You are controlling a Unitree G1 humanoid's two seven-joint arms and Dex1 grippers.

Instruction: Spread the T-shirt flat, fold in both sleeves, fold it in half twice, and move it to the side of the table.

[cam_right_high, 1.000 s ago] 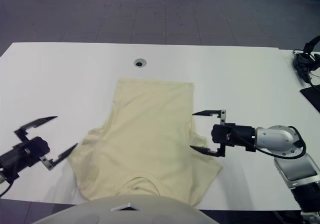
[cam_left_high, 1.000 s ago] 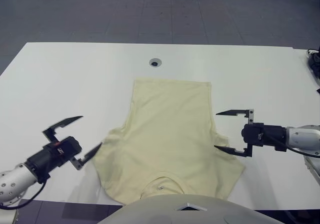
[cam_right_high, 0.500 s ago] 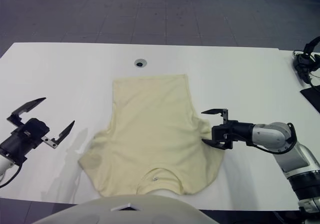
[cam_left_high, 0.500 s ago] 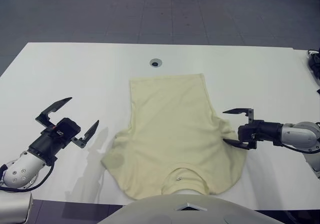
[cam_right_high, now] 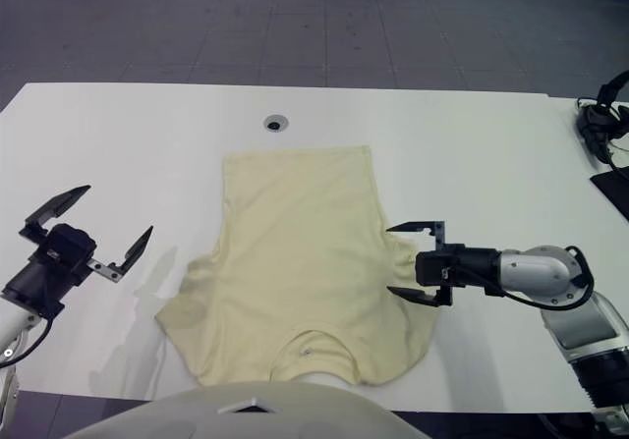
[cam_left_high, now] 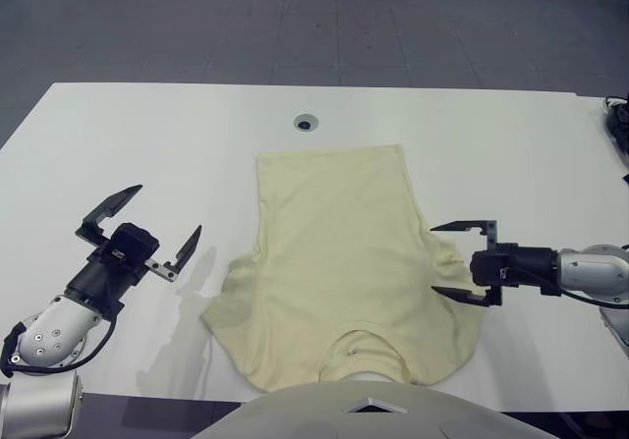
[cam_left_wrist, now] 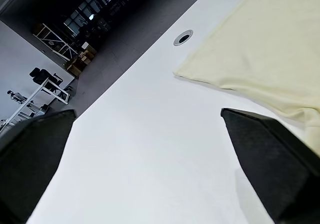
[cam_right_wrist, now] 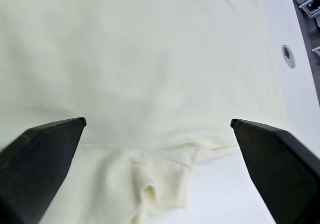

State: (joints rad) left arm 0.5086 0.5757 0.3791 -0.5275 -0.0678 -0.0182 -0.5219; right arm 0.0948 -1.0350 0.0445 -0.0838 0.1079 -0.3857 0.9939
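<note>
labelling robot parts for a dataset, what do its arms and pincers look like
Both alike: the left pincer and right pincer are black, with two flat, pointed, angular fingers on a boxy black body. Behind each, a rounded silver-grey arm link with a thin black cable looping alongside.

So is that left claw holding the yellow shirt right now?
No, the left gripper is open over the white table, with a gap between it and the T-shirt.

Bright, even light over the white table (cam_left_high: pixel 147 135)
</note>
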